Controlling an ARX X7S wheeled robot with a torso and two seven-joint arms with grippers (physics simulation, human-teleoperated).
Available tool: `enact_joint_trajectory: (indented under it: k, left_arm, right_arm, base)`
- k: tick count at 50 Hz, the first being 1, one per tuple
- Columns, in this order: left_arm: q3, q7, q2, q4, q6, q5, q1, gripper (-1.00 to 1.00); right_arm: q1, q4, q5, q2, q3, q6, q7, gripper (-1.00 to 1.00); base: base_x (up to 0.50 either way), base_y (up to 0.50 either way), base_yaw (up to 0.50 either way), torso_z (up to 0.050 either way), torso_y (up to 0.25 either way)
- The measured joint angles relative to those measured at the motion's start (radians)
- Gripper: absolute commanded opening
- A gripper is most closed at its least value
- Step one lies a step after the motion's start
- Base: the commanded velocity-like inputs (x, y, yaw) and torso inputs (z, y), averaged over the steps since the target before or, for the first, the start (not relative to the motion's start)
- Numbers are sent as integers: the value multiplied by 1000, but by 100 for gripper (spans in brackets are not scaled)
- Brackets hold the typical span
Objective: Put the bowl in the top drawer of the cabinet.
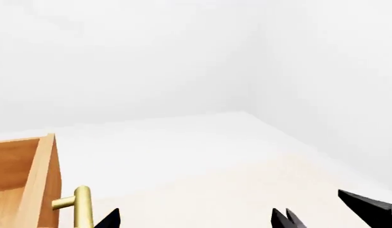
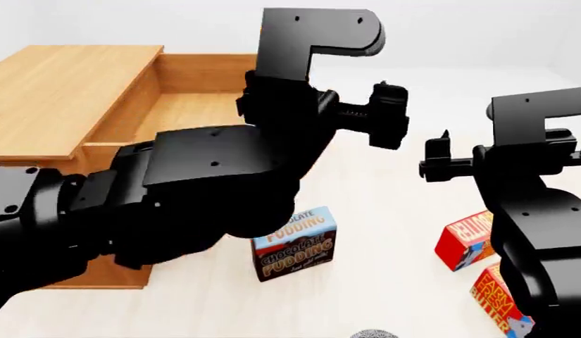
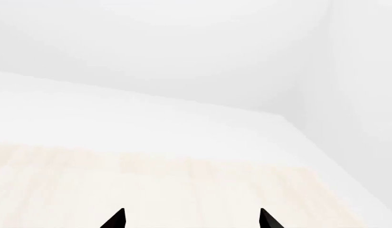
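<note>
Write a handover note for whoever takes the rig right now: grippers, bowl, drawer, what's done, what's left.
Left gripper: open, empty, next to the brass handle.
Right gripper: open, empty.
Top drawer of the cabinet: stands open, with no bowl visible inside.
Bowl: probably the speckled sliver at the head view's bottom edge, not grasped.
Left to do: grasp the bowl and set it in the drawer.

Left hand [image 1: 196,221] and right hand [image 3: 191,219] raised, both spread
</note>
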Motion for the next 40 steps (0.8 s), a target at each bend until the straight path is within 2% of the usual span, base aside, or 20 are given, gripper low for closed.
enact_joint_trajectory:
  k: [8, 16, 27, 40]
  left_arm:
    - [-5, -70, -23, 240, 25, 59, -7, 100]
    - [16, -63, -58, 378, 42, 75, 43, 100]
    - [81, 39, -108, 459, 55, 71, 173, 100]
    - [154, 214, -163, 423, 62, 47, 316, 100]
  right_arm:
    - [-4, 4, 1, -4, -2, -6, 3, 100]
    - [-7, 3, 3, -4, 0, -7, 5, 100]
    - [-2, -24, 12, 1, 25, 14, 8, 100]
    - [9, -59, 19, 11, 53, 42, 13, 100]
  base:
    - [0, 0, 0, 0, 0]
    - [0, 0, 0, 0, 0]
    - [0, 0, 0, 0, 0]
    - [0, 0, 0, 0, 0]
